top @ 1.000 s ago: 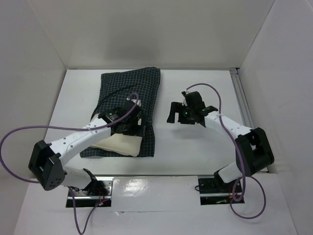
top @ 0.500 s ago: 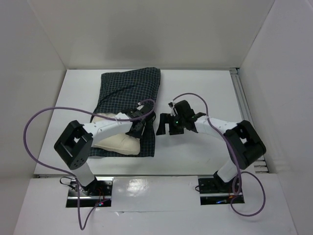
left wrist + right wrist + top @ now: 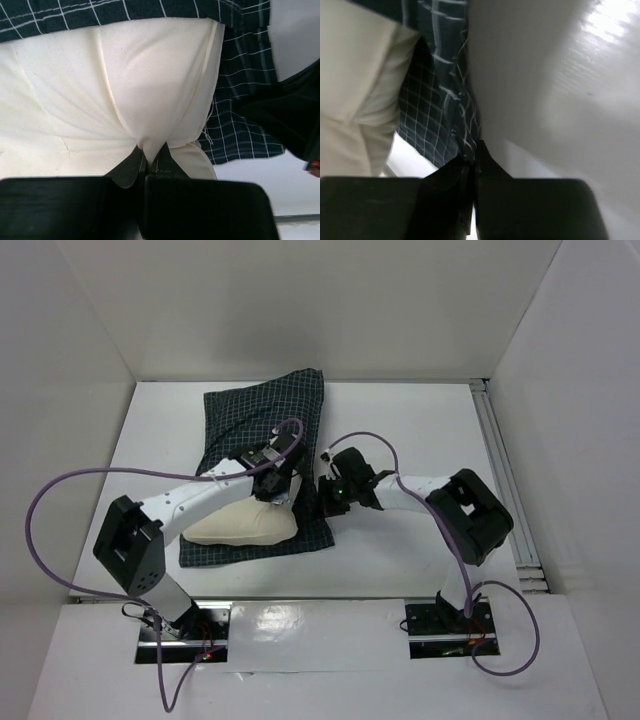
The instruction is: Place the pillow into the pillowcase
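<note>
The cream pillow (image 3: 245,525) lies on the near half of the dark checked pillowcase (image 3: 262,422), left of the table's middle. My left gripper (image 3: 276,490) is shut on a pinched fold of the pillow (image 3: 150,100) at its right end; the fabric bunches between the jaws at my left gripper (image 3: 150,159). My right gripper (image 3: 326,498) sits at the pillowcase's right edge and is shut on a fold of the checked pillowcase (image 3: 447,95); that cloth runs down into my right gripper (image 3: 472,161). The pillow (image 3: 355,85) shows at the left of the right wrist view.
White walls enclose the white table (image 3: 410,430) on three sides. A metal rail (image 3: 500,470) runs along the table's right edge. Purple cables loop from both arms. The arm bases stand on the glossy near ledge (image 3: 320,625).
Both grippers went from open to shut, the left on the pillow, the right on the pillowcase edge. The right arm moved left to the cloth. The pillowcase's near edge shifted right.
</note>
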You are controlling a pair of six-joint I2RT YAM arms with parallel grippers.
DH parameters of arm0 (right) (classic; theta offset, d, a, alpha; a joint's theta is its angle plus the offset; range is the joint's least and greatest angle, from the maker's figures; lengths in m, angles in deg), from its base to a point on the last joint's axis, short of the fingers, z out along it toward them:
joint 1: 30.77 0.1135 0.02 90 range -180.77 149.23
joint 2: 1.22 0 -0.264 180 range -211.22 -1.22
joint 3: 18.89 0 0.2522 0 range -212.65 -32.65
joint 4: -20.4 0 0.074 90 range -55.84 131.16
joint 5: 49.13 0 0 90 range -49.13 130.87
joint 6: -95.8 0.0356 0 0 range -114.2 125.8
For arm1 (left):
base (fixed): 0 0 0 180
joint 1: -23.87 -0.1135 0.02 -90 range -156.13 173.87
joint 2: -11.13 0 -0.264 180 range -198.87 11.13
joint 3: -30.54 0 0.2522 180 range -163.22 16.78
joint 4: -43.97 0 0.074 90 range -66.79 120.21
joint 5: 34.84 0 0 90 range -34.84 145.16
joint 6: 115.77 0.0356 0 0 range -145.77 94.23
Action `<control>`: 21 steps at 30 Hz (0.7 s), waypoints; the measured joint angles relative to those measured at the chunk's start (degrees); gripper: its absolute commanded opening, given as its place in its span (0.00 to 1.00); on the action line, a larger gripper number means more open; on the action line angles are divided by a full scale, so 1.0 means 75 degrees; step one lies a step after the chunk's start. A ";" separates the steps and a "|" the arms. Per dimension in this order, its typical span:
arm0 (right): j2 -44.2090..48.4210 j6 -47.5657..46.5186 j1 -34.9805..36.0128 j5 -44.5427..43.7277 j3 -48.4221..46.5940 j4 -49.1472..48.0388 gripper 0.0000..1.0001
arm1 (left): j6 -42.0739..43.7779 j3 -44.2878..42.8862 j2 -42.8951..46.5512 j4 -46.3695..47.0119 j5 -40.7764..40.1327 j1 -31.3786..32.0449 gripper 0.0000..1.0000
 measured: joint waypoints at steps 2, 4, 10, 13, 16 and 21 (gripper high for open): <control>0.0006 0.0032 0.0015 -0.0003 -0.0160 0.0143 0.00 | -0.0050 -0.0221 0.0085 -0.0070 0.0117 -0.0093 0.00; 0.0204 -0.0003 0.0026 -0.0058 -0.0495 0.0417 0.00 | -0.0201 -0.0597 0.0105 -0.0294 0.0166 -0.0198 0.00; 0.2075 -0.0303 0.0204 -0.0291 -0.1649 0.1425 0.00 | -0.0455 -0.2308 -0.0009 -0.1093 0.0172 -0.0592 0.00; 0.3098 -0.0405 0.0294 -0.0414 -0.2323 0.1938 0.00 | -0.0726 -0.3652 -0.0516 -0.1524 0.0140 -0.0697 0.00; 0.4071 -0.0446 0.0286 -0.0656 -0.2180 0.2468 0.00 | -0.1142 -0.4642 -0.1335 -0.1632 0.0082 -0.0597 0.00; 0.5132 -0.0291 0.0256 -0.1224 -0.0347 0.3203 0.00 | -0.1958 -0.5056 -0.2734 -0.1571 0.0047 -0.0146 0.00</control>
